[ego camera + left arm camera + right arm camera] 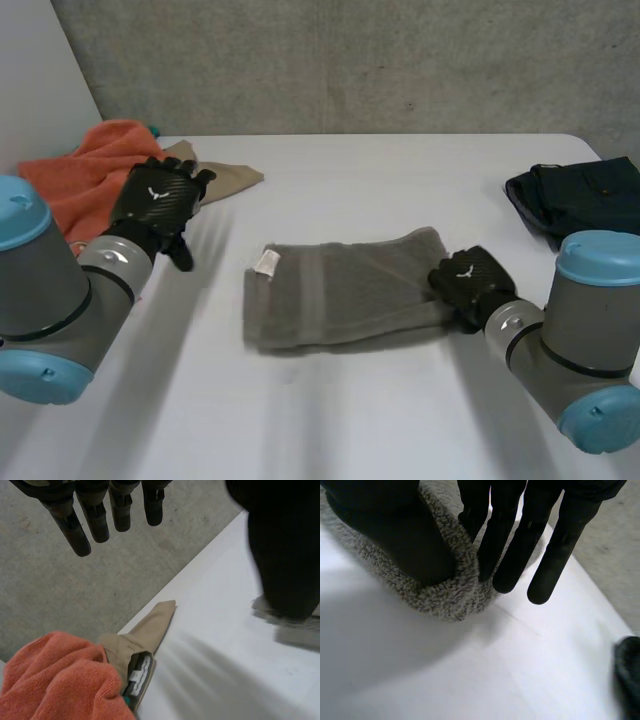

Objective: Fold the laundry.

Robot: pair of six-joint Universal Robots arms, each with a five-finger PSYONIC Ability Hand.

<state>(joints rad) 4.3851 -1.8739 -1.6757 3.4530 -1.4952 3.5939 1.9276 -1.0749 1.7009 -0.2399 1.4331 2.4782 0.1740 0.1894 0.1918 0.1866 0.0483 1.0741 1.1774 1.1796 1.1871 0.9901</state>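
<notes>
Towels number two: grey towel [340, 290] pinched by right hand [470, 282], orange towel [88, 172] near slack, empty left hand [160, 198].

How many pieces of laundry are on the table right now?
4: grey towel mid-table, orange towel at the far left corner, tan cloth beside it, dark garment at the far right edge. More may be hidden under the orange towel.
</notes>
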